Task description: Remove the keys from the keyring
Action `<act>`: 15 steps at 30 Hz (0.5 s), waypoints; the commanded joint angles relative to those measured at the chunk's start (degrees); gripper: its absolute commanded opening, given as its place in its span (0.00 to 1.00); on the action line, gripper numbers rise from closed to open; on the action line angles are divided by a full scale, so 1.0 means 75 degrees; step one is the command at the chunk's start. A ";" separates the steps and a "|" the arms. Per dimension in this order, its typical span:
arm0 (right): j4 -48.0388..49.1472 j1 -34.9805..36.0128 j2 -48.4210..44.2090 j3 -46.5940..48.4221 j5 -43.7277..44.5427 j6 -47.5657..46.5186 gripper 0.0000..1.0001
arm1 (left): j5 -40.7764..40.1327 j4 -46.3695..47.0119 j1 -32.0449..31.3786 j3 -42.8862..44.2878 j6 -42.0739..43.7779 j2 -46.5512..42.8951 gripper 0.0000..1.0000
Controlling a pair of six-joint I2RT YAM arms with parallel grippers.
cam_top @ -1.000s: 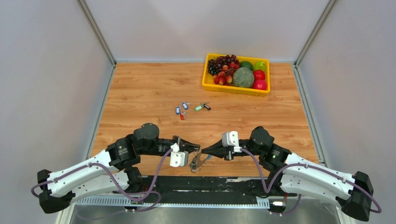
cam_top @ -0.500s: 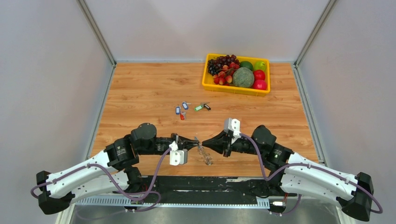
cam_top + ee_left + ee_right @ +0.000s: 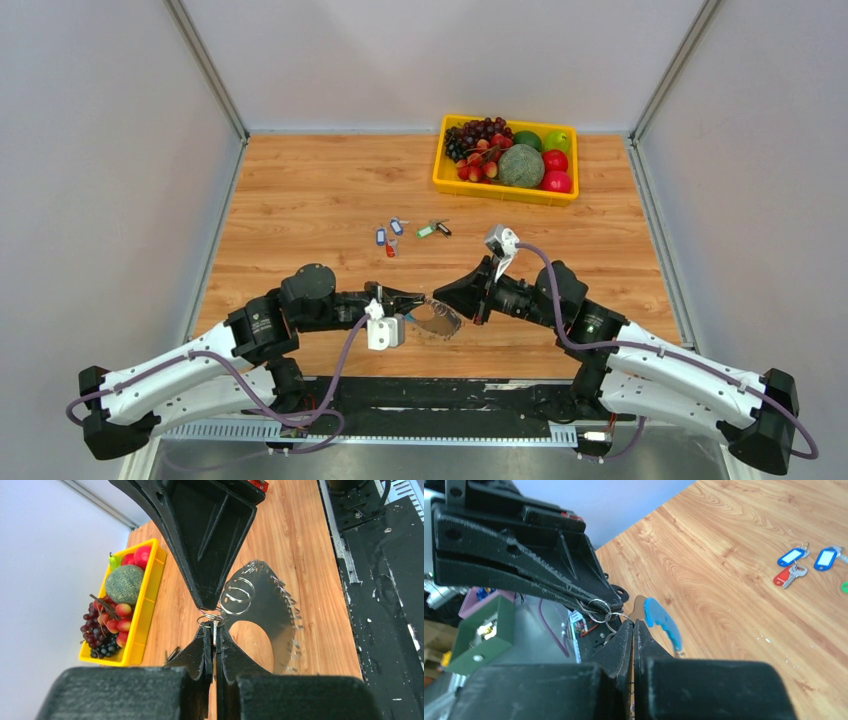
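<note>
The keyring [image 3: 438, 322] is a large grey jagged hoop held well above the table between my two grippers. It shows in the left wrist view [image 3: 280, 615], and its blue section shows in the right wrist view [image 3: 663, 622]. My left gripper [image 3: 419, 303] [image 3: 214, 628] is shut on a small wire ring [image 3: 210, 618] at the hoop's edge. My right gripper [image 3: 438, 298] [image 3: 633, 622] is shut on a small wire ring, tip to tip with the left. Several loose keys lie on the table: blue [image 3: 380, 237], blue [image 3: 397, 227], red [image 3: 391, 247], green [image 3: 426, 231] and black [image 3: 443, 229].
A yellow tray [image 3: 440, 172] of fruit stands at the back right and also shows in the left wrist view [image 3: 145, 605]. The black base strip [image 3: 440, 392] runs along the near edge. Grey walls close in the left, right and back sides.
Both grippers have moved away from the near edge toward the table's middle. The right wrist has turned, and the hoop has swung from edge-on to nearly flat.
</note>
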 commanded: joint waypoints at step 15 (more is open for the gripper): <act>-0.0920 -0.1102 0.0159 0.0415 0.1352 0.3019 0.00 | 0.0343 0.0339 -0.0032 -0.0028 0.0188 -0.0098 0.00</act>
